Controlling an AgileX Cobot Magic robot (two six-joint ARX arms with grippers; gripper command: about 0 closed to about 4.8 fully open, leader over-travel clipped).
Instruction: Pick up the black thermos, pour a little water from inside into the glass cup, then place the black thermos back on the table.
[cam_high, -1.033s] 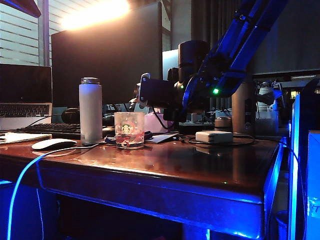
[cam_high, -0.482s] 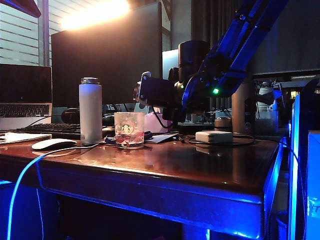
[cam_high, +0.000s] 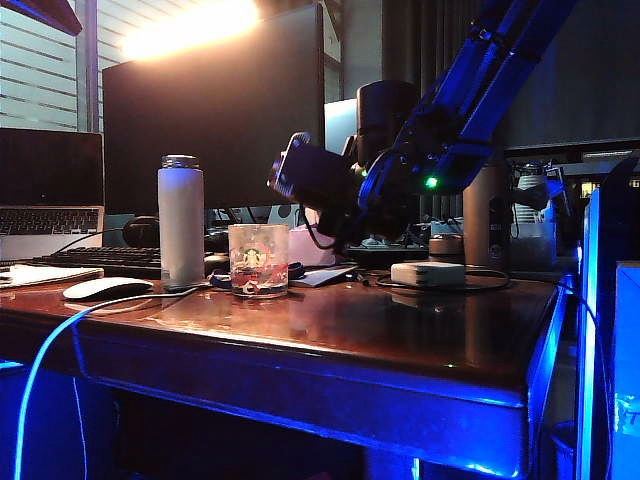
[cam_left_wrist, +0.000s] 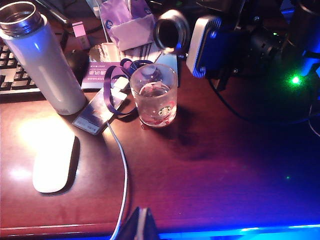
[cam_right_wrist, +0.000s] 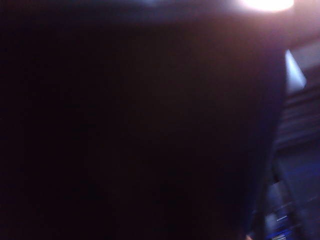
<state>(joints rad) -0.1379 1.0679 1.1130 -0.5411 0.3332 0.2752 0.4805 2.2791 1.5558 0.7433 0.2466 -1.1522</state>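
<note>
The black thermos (cam_left_wrist: 171, 32) hangs tilted in the air in the left wrist view, its open shiny mouth just behind and above the glass cup (cam_left_wrist: 155, 95). My right gripper (cam_left_wrist: 192, 42) is shut on its body, the fingers hidden behind the blue-and-white wrist camera. In the right wrist view the dark thermos (cam_right_wrist: 125, 125) fills nearly everything. The glass cup (cam_high: 258, 260) stands upright on the table (cam_high: 400, 330), left of my right hand. My left gripper (cam_left_wrist: 142, 222) hovers shut and empty over the table's front edge (cam_left_wrist: 225, 165).
A white flask (cam_high: 181, 220) stands left of the cup. A white mouse (cam_high: 105, 288) and a keyboard (cam_high: 100, 258) lie further left. A lanyard badge (cam_left_wrist: 95, 117) and white cable (cam_left_wrist: 122, 185) lie near the cup. A white charger (cam_high: 428, 273) and bronze flask (cam_high: 487, 215) are at the right.
My right wrist has rolled, so its camera housing now tips up at its left end. The cup, the flasks and my left arm have stayed put.
</note>
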